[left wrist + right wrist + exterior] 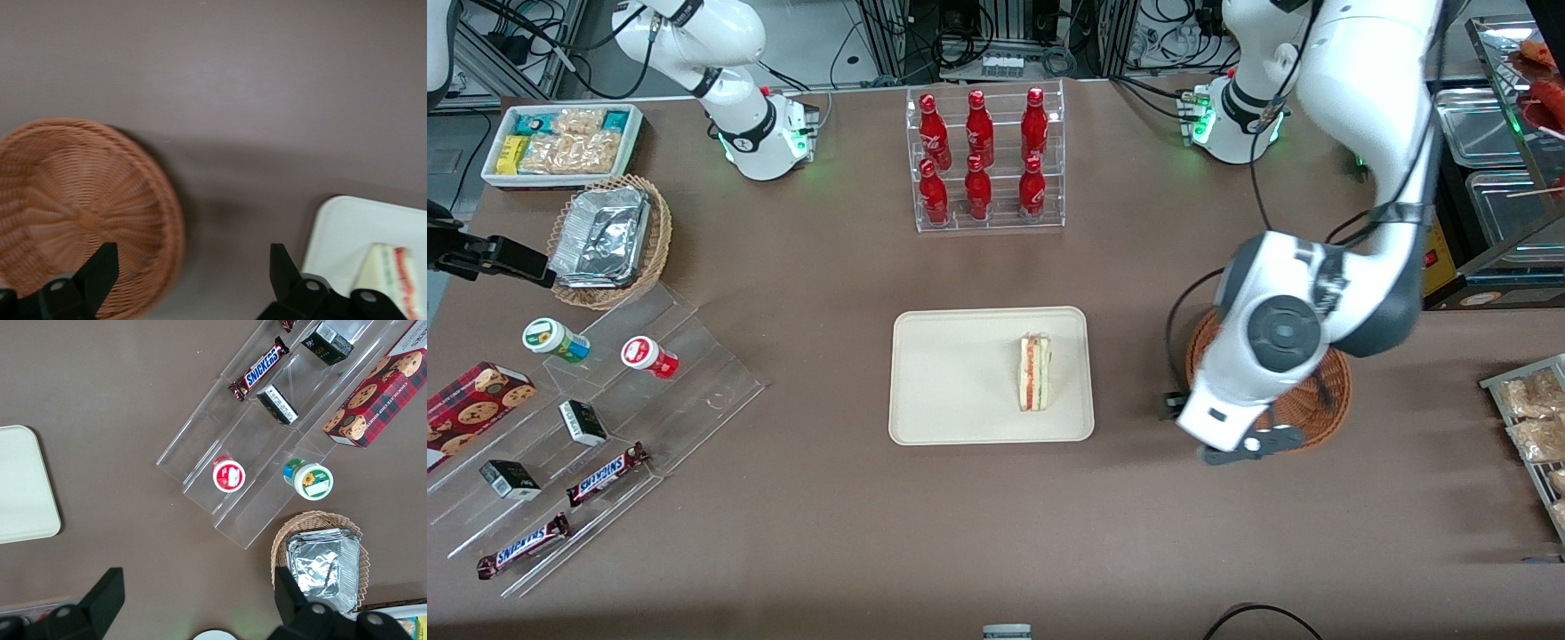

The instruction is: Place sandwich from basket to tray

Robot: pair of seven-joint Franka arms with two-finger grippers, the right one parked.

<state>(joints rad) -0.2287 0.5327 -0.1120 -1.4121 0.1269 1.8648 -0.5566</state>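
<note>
The sandwich (pixel 1035 372) lies on the cream tray (pixel 951 373), with its red and green filling edge facing up. The reddish-brown basket (pixel 1320 411) sits toward the working arm's end of the table, partly hidden under the arm. In the left wrist view the basket (pixel 80 213) is empty, and the tray (pixel 347 233) and the sandwich (pixel 393 270) show too. The left gripper (pixel 193 257) is open and empty. It hangs above bare table between basket and tray, at the basket's rim. In the front view the gripper (pixel 1174 407) is mostly hidden by the arm.
A clear rack of red bottles (pixel 985 160) stands farther from the camera than the tray. A tan wicker basket with foil containers (pixel 609 240), a white snack bin (pixel 560 142) and a clear stepped stand (pixel 605 427) lie toward the parked arm's end. A snack rack (pixel 1534 418) is at the working arm's end.
</note>
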